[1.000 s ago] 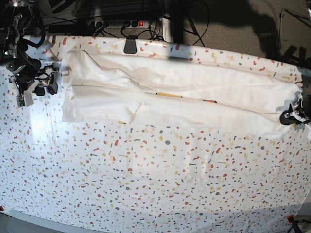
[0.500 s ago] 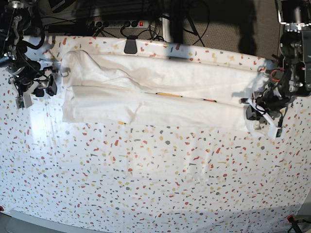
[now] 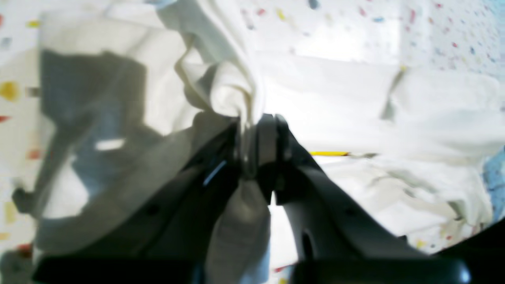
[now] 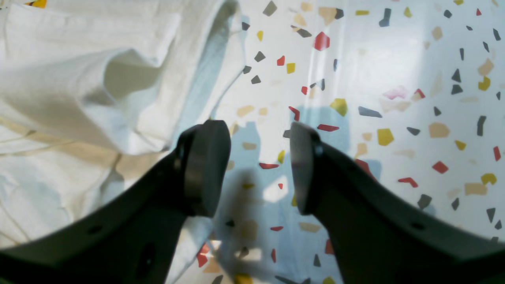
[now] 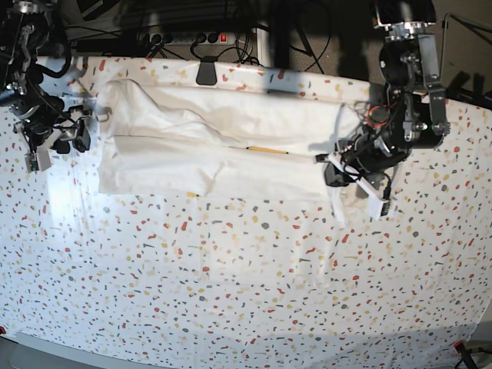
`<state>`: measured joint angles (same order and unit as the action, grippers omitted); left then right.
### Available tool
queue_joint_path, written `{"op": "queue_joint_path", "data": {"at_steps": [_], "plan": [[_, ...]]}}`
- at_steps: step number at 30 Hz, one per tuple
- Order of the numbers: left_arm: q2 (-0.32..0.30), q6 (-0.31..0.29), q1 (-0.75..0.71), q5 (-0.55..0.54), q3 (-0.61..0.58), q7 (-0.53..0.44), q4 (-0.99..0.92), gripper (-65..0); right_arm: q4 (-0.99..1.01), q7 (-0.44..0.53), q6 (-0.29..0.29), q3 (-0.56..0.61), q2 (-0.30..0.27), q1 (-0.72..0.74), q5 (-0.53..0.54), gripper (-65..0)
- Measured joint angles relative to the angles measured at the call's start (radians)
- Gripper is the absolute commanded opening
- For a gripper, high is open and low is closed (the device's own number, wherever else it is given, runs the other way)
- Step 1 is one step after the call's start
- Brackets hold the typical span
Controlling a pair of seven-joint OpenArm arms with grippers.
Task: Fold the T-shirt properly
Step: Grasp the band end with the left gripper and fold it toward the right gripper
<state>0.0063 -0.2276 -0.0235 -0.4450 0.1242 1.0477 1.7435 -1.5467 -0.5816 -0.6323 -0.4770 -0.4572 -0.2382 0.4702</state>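
My T-shirt [image 5: 231, 146] is white, with a thin yellow streak, probably print, showing at a fold. The counter [image 5: 231, 292] is white, speckled red, yellow, grey and tan. My pincers are black.

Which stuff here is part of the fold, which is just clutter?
Job:
T-shirt
left gripper, shut on the shirt's edge
right gripper, open beside the shirt
table

Clutter:
power strip
cables
black clamp
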Motion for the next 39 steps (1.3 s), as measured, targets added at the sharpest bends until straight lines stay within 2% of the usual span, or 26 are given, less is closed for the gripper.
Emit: {"op": "queue_joint_path", "data": {"at_steps": [6,9,13,18,19,21,22,23,31,34,37,39], "plan": [[-0.006,0.000,-0.021,0.004,-0.162,-0.001,0.000,-65.0,0.000,0.005,0.000,0.000,0.000,0.002,0.000,-36.4],[-0.003,-0.003,-0.020,0.001,-0.225,-0.065,0.000,-65.0,0.000,0.005,0.000,0.000,0.000,0.002,0.000,-36.4],[-0.006,0.001,-0.020,0.066,-0.258,-0.101,0.000,-65.0,0.000,0.004,0.000,0.000,0.000,0.002,0.000,-36.4],[-0.006,0.000,-0.020,0.067,-0.263,-0.105,0.000,-65.0,0.000,0.005,0.000,0.000,0.000,0.002,0.000,-36.4],[-0.006,0.000,-0.020,0.067,-0.262,-0.106,0.000,-63.3,0.000,0.004,0.000,0.000,0.000,0.002,0.000,-36.4],[-0.006,0.000,-0.020,0.064,-0.262,-0.107,0.000,-46.3,0.000,0.004,0.000,0.000,0.000,0.002,0.000,-36.4],[-0.006,0.000,-0.020,0.063,-0.262,-0.108,0.000,-39.9,0.000,0.005,0.000,0.000,0.000,0.002,0.000,-36.4],[-0.006,0.001,-0.020,0.064,-0.262,-0.114,0.000,-36.2,0.000,0.005,0.000,0.000,0.000,0.002,0.000,-36.4],[-0.006,0.000,0.007,0.042,-0.262,-0.117,0.000,-35.4,0.000,-0.003,0.000,0.000,0.000,0.030,0.001,-36.4],[-0.009,-0.008,0.041,0.117,-0.262,-0.117,0.000,-35.4,0.000,-0.093,0.000,0.000,0.000,0.057,0.064,-36.4],[-0.029,-0.008,0.069,0.229,-0.262,-0.129,0.000,-35.4,0.000,-0.267,0.000,0.000,0.000,0.108,0.177,-36.4],[-0.054,-0.007,0.076,0.280,-0.262,-0.155,0.000,-35.4,0.016,-0.305,0.000,0.000,0.000,0.158,0.214,-36.4]]}}
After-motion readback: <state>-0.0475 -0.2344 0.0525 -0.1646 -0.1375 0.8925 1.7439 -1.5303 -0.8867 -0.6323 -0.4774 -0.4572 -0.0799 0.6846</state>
